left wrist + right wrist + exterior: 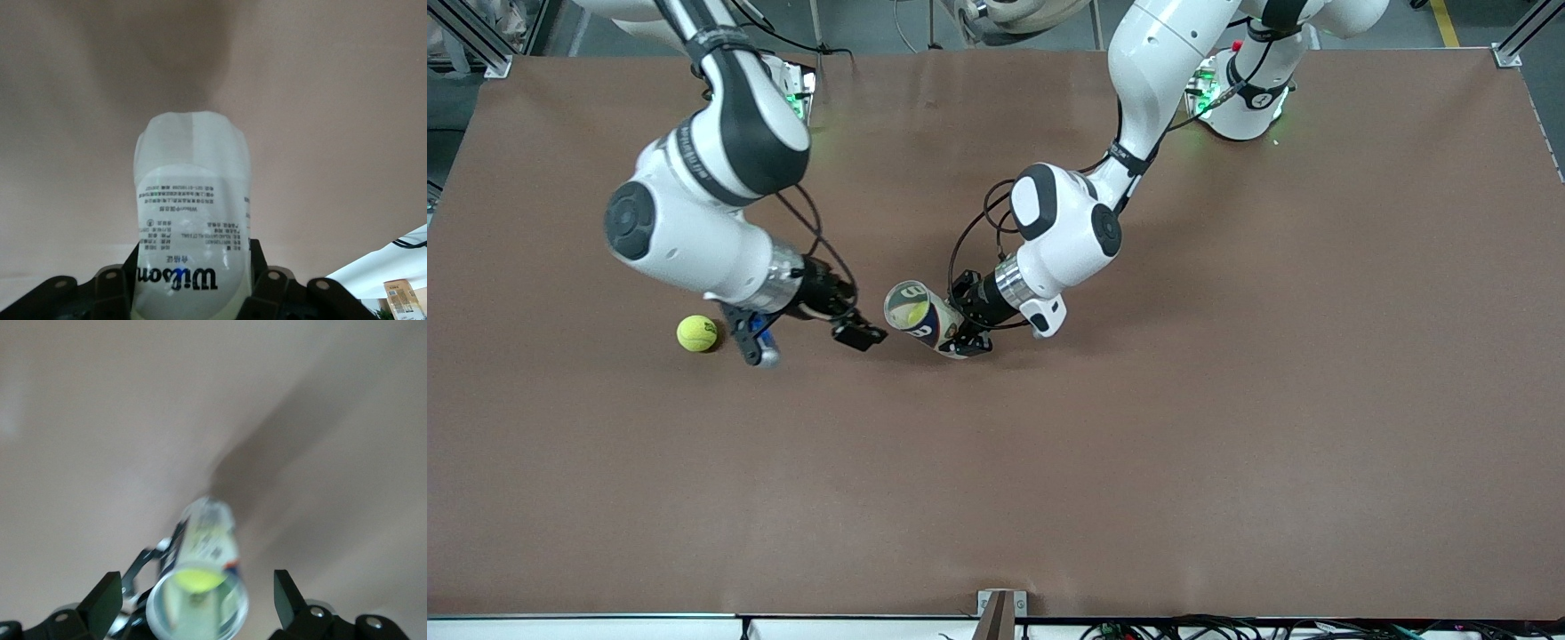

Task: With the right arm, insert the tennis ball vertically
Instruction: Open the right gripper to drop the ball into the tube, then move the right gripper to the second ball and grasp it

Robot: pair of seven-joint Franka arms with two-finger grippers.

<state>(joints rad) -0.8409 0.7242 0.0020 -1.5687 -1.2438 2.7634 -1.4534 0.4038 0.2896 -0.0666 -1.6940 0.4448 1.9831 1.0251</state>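
A clear tennis-ball can with a printed label is tilted in the middle of the table, its open mouth turned toward my right gripper. My left gripper is shut on the can's lower end; in the left wrist view the can fills the space between the fingers. A yellow tennis ball sits inside the can, seen through the mouth. My right gripper is open with nothing in it, just off the can's mouth. Another tennis ball lies on the table beside the right gripper, toward the right arm's end.
The brown table spreads wide around both arms. The arm bases stand along its edge farthest from the front camera. A small bracket sits at the edge nearest the front camera.
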